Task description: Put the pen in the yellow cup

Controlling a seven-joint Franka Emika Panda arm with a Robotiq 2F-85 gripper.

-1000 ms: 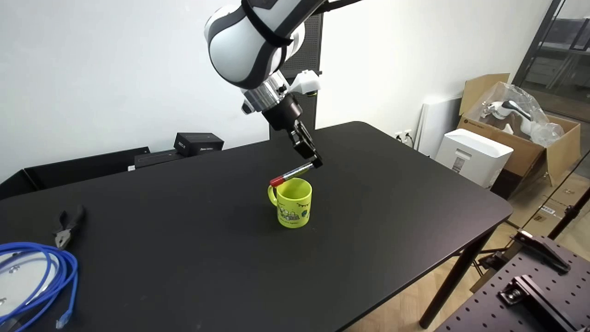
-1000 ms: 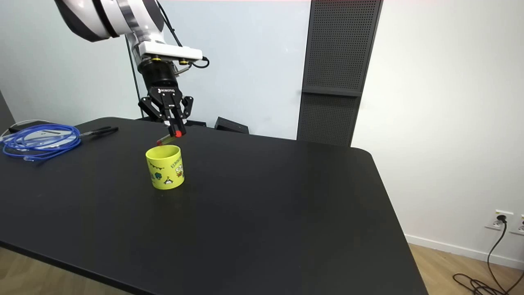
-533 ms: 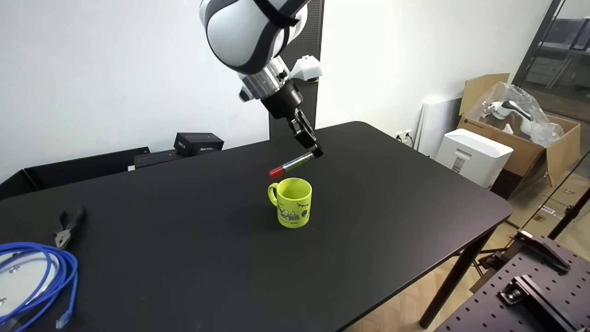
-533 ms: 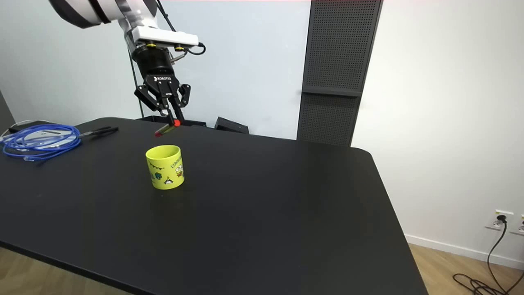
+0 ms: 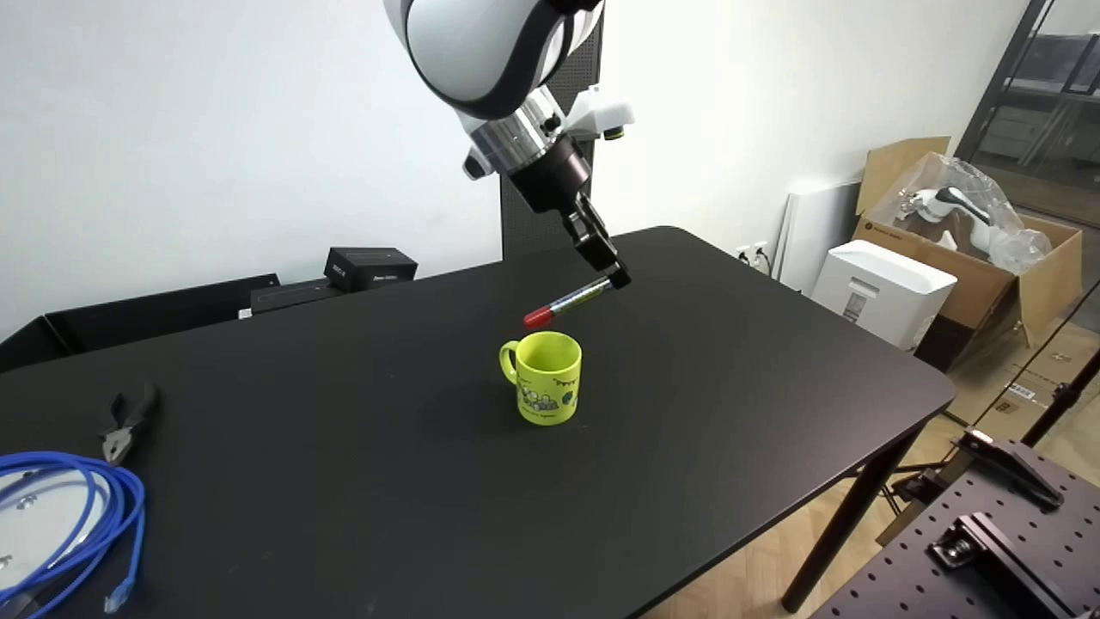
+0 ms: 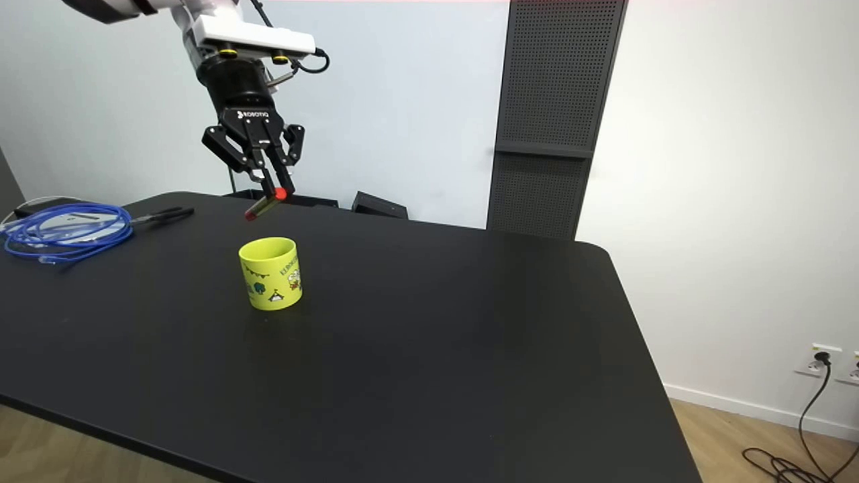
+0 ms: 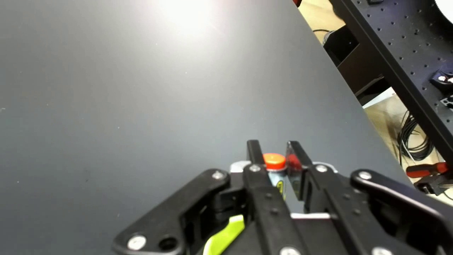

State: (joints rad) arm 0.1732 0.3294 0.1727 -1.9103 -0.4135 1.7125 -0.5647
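The yellow cup (image 5: 548, 387) stands upright on the black table, and it also shows in an exterior view (image 6: 272, 278). In the wrist view only a yellow-green part of the cup (image 7: 226, 235) shows behind the left finger. My gripper (image 5: 617, 273) is shut on the pen (image 5: 577, 298) near one end. The gripper (image 6: 278, 189) and pen (image 6: 264, 205) are above and behind the cup in an exterior view. The pen slants, its red end lower and above the cup rim, apart from it. In the wrist view the pen's orange-red end (image 7: 274, 162) sits between the fingertips (image 7: 273, 150).
A blue coiled cable (image 5: 136, 494) and pliers (image 5: 120, 437) lie at the table's left, also seen in an exterior view (image 6: 168, 214). Black boxes (image 5: 369, 268) stand at the back by the wall. A perforated bench (image 5: 1014, 542) stands beyond the table's right edge.
My gripper has risen with the pen, lifting its red end away from the cup rim, then shifted right in an exterior view. The cup has not moved.
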